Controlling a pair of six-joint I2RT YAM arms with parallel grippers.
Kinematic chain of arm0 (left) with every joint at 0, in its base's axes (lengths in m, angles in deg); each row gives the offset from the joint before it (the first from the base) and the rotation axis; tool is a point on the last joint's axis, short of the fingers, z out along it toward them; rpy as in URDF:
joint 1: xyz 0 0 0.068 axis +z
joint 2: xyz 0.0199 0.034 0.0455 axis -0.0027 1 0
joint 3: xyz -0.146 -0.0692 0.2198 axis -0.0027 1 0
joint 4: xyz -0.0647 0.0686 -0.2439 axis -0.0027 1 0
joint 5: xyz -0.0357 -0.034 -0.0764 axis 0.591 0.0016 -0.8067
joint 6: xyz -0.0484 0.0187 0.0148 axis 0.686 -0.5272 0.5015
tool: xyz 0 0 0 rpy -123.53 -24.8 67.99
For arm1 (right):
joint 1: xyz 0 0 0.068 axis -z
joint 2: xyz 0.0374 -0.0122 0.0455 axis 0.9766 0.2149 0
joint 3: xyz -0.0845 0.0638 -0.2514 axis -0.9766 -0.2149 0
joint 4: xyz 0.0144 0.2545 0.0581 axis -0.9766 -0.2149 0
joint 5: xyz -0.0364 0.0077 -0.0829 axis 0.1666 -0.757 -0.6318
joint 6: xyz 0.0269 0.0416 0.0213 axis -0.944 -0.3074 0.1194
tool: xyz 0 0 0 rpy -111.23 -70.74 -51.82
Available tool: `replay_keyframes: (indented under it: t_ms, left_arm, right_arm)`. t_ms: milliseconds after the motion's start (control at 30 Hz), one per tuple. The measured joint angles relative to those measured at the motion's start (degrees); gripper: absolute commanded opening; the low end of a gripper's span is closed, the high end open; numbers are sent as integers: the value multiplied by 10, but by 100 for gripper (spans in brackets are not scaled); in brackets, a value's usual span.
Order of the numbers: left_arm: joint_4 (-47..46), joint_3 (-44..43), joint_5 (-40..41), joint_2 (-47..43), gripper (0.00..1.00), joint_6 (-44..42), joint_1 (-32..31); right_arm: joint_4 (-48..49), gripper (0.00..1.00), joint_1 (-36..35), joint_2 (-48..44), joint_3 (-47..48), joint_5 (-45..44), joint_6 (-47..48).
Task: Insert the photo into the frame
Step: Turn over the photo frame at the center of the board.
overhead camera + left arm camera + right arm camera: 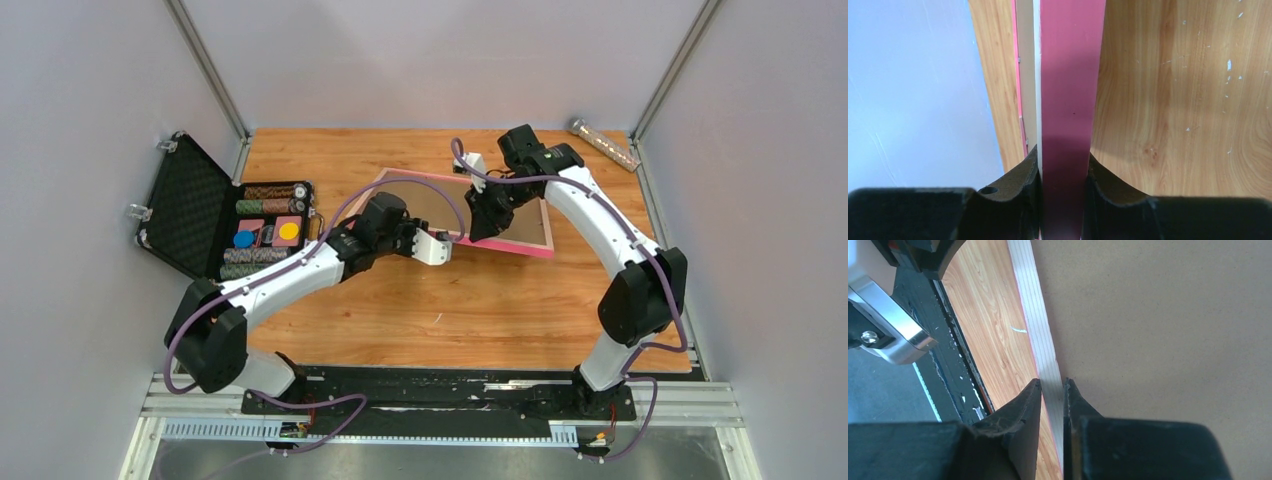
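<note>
I see my left gripper (pixel 1064 175) and my right gripper (pixel 1052 390) both pinching the near long rail of the frame (pixel 530 249), side by side, the left one nearer its left end.

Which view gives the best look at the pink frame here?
Top external: only it shows nearly the whole outline of the frame. Left wrist shows just one pink rail between the fingers; right wrist shows a pale rail edge beside the brown board.
</note>
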Motion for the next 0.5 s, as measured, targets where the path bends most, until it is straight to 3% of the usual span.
replay_keyframes:
  t_ms: [100, 200, 500]
  left_arm:
    - [17, -16, 6, 5, 0, 4, -1]
    - [47, -46, 8, 12, 0, 15, -2]
    - [167, -143, -6, 26, 0, 49, -2]
  right_arm:
    - [-2, 37, 1, 0, 9, -6, -7]
    - [-1, 48, 1, -1, 18, -16, -21]
    - [15, 61, 1, -83, 28, -86, -37]
